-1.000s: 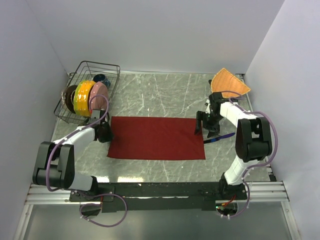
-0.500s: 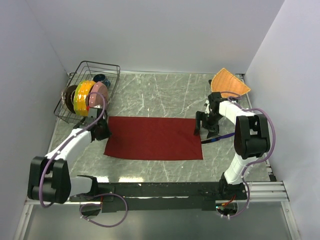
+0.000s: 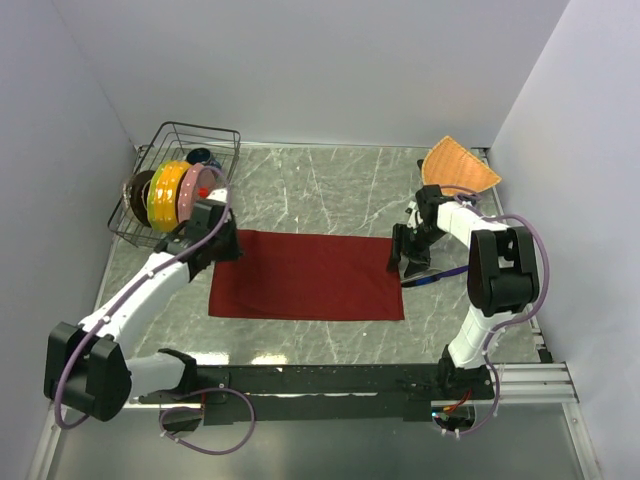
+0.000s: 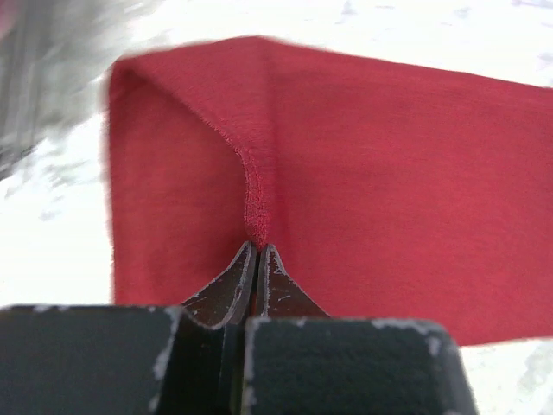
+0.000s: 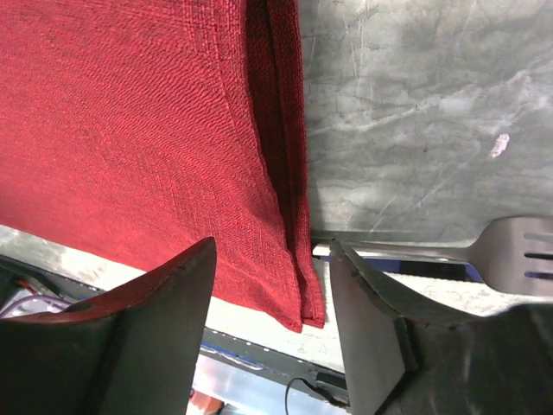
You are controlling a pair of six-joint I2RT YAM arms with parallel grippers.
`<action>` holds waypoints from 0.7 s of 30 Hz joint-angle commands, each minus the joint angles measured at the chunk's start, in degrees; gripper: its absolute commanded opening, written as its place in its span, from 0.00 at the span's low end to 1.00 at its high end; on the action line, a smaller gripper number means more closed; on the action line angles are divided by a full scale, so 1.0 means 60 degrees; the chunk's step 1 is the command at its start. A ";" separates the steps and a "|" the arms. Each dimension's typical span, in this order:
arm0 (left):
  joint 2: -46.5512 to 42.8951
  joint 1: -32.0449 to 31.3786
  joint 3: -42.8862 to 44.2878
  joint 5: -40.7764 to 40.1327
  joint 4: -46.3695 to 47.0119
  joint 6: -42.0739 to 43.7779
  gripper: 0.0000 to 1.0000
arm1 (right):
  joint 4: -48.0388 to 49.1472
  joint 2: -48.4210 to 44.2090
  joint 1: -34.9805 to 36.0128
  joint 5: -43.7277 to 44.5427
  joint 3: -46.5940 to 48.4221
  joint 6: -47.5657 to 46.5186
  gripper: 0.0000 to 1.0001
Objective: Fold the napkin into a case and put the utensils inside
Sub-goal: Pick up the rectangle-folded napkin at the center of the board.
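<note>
Top external first: how does the napkin look, and where is it?

— Dark red, plain woven cloth, a long rectangle lying across the middle of the grey desk, between my two arms. Most of it lies flat. Its far left corner is raised off the desk. My left fingers are pressed together on the hemmed edge there, and the left wrist view shows the cloth rising to them in a ridge. The right wrist view shows a narrow doubled strip along the right edge.

— And your other side?

— My right fingers stand apart, pointing down over that right edge, one on each side of it. They hold nothing. I cannot tell whether the tips touch the cloth.

— The utensils?

— The fork lies on the desk just right of the napkin, its tines showing past my right finger. The knife, blue-purple, lies near it, also right of the napkin.

— Containers?

— One wire rack sits at the desk's far left. Standing on edge in it are a brown plate, an orange plate and a pink plate, with a blue cup behind them. A fan-shaped mat lies at the far right, well apart from the rack.
</note>
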 commanded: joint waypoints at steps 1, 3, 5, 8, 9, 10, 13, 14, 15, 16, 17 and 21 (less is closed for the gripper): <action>0.0365 -0.0822 0.0700 0.0104 0.0352 0.0056 0.01 | 0.0061 0.0227 -0.0063 -0.0105 0.0210 0.0079 0.58; 0.0775 -0.0824 0.0788 -0.0026 -0.0232 -0.0281 0.01 | 0.0017 0.0242 -0.0063 -0.0119 0.0298 0.0035 0.57; 0.1024 -0.0605 0.0687 -0.0115 -0.0773 -0.0442 0.01 | -0.0028 0.0228 -0.0063 -0.0105 0.0327 0.0006 0.57; 0.0938 -0.0019 0.0248 -0.0086 -0.0995 -0.0545 0.01 | -0.0101 0.0198 -0.0049 -0.0090 0.0269 -0.0082 0.51; 0.0923 0.0069 0.0203 -0.0289 -0.1170 -0.0560 0.01 | -0.0101 0.0155 -0.0063 -0.0061 0.0239 -0.0126 0.48; 0.0923 0.0186 0.0188 -0.0393 -0.1244 -0.0575 0.01 | -0.0101 0.0082 -0.0049 -0.0032 0.0210 -0.0126 0.45; 0.1112 0.0289 0.0260 -0.0832 -0.1537 -0.0765 0.18 | -0.0144 -0.0051 -0.0049 -0.0031 0.0064 -0.0185 0.39; 0.1157 0.0304 0.0275 -0.0877 -0.1567 -0.0794 0.31 | -0.0188 -0.0065 -0.0020 0.0012 0.0005 -0.0200 0.39; 0.1201 0.0319 0.0276 -0.0964 -0.1596 -0.0823 0.37 | -0.0276 -0.0095 -0.0005 0.0085 -0.0010 -0.0243 0.38; 0.1288 0.0363 0.0247 -0.1183 -0.1626 -0.0867 0.44 | -0.0364 -0.0095 0.0010 0.0144 -0.0010 -0.0302 0.38; 0.1347 0.0406 0.0232 -0.1272 -0.1640 -0.0940 0.54 | -0.0452 -0.0095 -0.0005 0.0188 0.0034 -0.0346 0.38; 0.1625 0.0787 0.0290 -0.1331 -0.1757 -0.1043 0.63 | -0.0978 -0.0415 0.0039 0.0233 -0.0068 -0.0565 0.38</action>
